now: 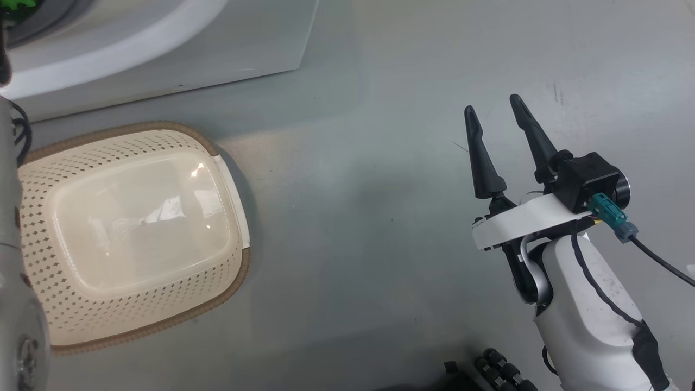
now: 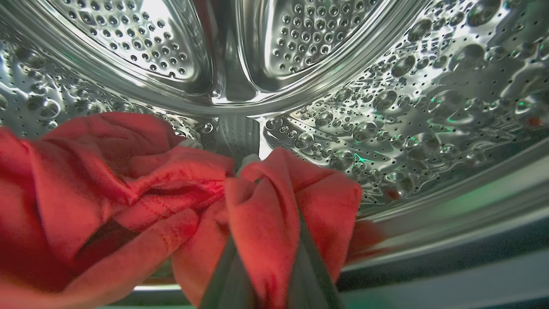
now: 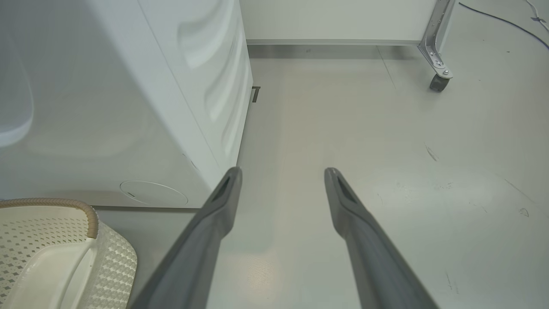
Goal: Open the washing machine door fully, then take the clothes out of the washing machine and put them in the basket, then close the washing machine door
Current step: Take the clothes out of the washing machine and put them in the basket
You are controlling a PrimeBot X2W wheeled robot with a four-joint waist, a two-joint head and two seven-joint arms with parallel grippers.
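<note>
Right claw hangs spread and empty in the head view, well apart from the basket. Left wrist view: left claw pinches a fold of the clothes inside the washing machine. It's a thin bite, I judge, so pulling out could slip it. Right wrist view: right claw spread, near the washing machine.

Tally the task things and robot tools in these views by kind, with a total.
washing machine: 1
basket: 1
clothes, one red garment in the drum: 1
tools: 2, the left tool shut on the clothes, the right tool open over the floor
Total: 5
</note>
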